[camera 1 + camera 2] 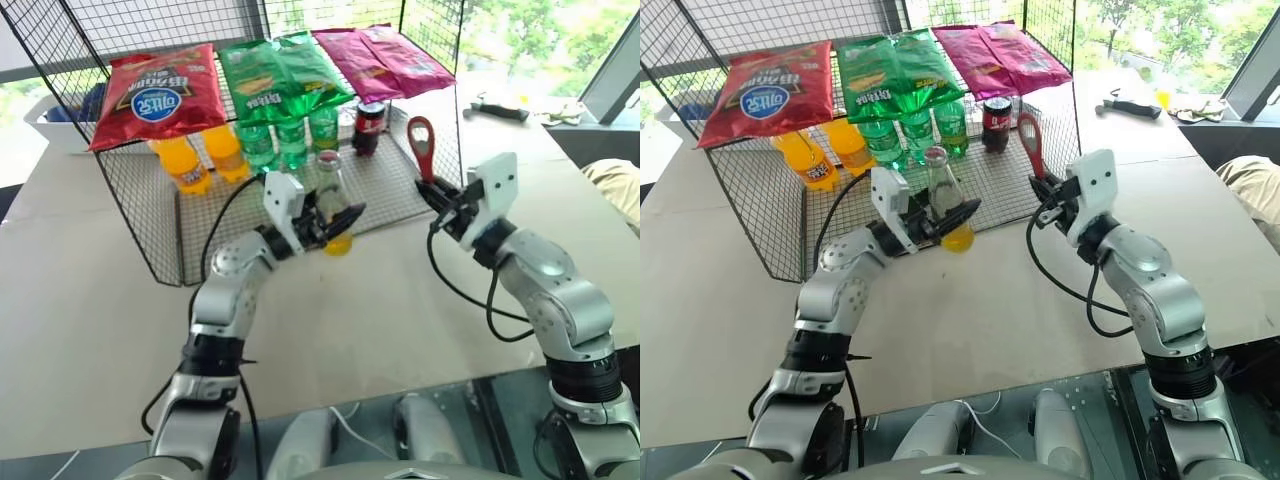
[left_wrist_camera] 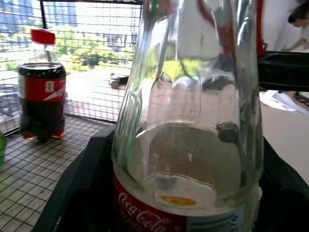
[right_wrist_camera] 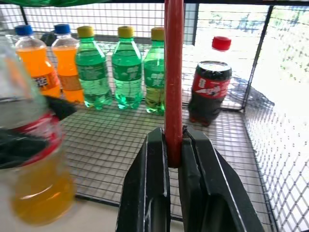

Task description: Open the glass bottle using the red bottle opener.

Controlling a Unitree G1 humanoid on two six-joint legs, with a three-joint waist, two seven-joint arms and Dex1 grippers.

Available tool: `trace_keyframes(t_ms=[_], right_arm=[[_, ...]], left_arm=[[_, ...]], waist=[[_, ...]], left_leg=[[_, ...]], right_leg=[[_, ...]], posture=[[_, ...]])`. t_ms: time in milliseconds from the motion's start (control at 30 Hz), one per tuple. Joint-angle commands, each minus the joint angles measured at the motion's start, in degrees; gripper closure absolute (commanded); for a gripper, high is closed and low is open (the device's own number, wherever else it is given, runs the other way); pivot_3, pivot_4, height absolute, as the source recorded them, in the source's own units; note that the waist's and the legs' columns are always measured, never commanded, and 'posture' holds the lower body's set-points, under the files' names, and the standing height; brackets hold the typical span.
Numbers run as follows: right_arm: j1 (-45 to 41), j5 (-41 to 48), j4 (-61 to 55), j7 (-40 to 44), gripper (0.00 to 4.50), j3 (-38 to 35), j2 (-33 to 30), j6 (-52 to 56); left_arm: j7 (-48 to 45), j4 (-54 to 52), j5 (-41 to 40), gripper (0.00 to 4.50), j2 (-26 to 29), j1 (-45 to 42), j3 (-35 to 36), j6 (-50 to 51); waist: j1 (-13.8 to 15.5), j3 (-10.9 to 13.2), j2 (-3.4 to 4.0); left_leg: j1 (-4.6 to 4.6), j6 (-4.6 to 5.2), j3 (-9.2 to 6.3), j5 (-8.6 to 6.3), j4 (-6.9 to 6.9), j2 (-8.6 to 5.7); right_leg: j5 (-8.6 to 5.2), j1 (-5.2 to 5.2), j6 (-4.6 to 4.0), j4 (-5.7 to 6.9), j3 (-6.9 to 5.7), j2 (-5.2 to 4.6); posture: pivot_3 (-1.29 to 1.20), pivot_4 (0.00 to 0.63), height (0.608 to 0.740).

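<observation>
**Bottle and opener raised side by side before the wire rack**

Rack first: we see a black wire mesh rack (image 1: 150,215) on the tan table (image 1: 90,330), carrying three snack bags (red, green, magenta) on top and, on its floor, two orange plastic bottles (image 1: 200,158), three green plastic bottles (image 1: 290,135) and one dark cola bottle (image 1: 368,127).

Our left gripper (image 1: 335,222) is clamped around the lower body of the slim clear glass bottle (image 1: 333,195), held roughly upright at the rack's front edge, yellow-orange liquid at its base, neck pointing up.

Our right gripper (image 1: 437,192) pinches the handle of the flat red bottle opener (image 1: 421,145), ring head uppermost, its long axis near vertical.

Key relation: the bottle's top lies to the opener's left, near but apart; we judge the right arm must carry the ring head leftward onto the top.
</observation>
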Motion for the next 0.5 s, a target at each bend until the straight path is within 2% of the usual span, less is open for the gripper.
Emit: trace_keyframes(t_ms=[33,267,500], right_arm=[[-0.6,-0.7,-1.3,0.6,4.5,-1.0,0.8,-1.7],[0.1,-1.8,-2.0,0.9,4.5,-1.0,2.4,-1.3],[0.2,-1.9,-2.1,0.9,4.5,-1.8,2.7,-0.9]], left_arm=[[-0.8,-4.5,-1.4,1.86,0.9,0.9,-0.2,0.7],[0.9,-0.5,3.7,1.86,-1.0,1.4,-0.3,-7.1],[1.7,0.4,4.5,1.86,-2.8,3.5,-0.3,-9.8]], waist=[[0.0,0.0,0.0],[0.1,0.0,0.0],[0.1,0.0,0.0]], left_leg=[[0.0,0.0,0.0,0.0,0.0,0.0],[0.01,-0.01,0.02,0.0,0.01,-0.05],[0.01,-0.01,0.02,0.0,0.0,-0.04]], right_leg=[[0.0,0.0,0.0,0.0,0.0,0.0],[0.0,0.0,0.0,0.0,0.0,0.02],[0.0,0.0,0.0,-0.01,0.01,-0.01]], posture=[[0.0,0.15,0.74],[0.0,0.15,0.74],[0.0,0.15,0.74]])
